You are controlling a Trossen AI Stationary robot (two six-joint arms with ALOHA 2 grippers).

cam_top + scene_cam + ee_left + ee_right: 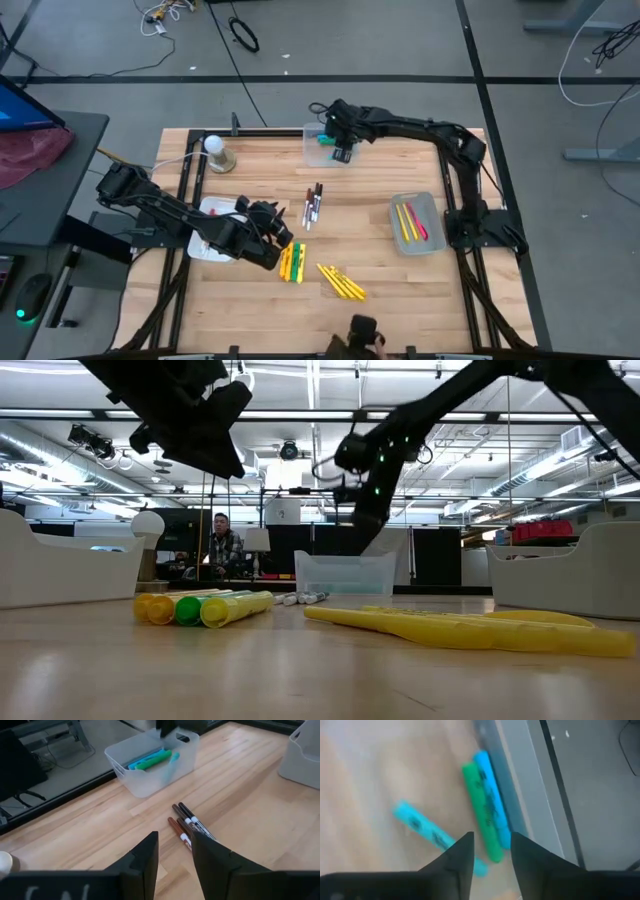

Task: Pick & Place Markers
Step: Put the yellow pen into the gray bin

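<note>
My right gripper (492, 850) hangs open over the clear bin (312, 140) at the table's far edge, with nothing between its fingers. In the bin lie a green marker (481, 810), a blue one (492, 795) beside it and a light blue one (427, 832). My left gripper (175, 855) is open and empty above the table's left middle (283, 230). Thin brown and black markers (313, 205) lie ahead of it on the wood. Chunky yellow and green markers (291, 262) and slim yellow ones (341, 281) lie nearer the front.
A grey bin (432, 205) at the right holds slim yellow and red markers. A white tray (200, 245) sits under the left arm. A white bulb-shaped object (218, 152) stands at the far left. A dark object (362, 330) sits at the near edge. A person (222, 545) sits beyond the table.
</note>
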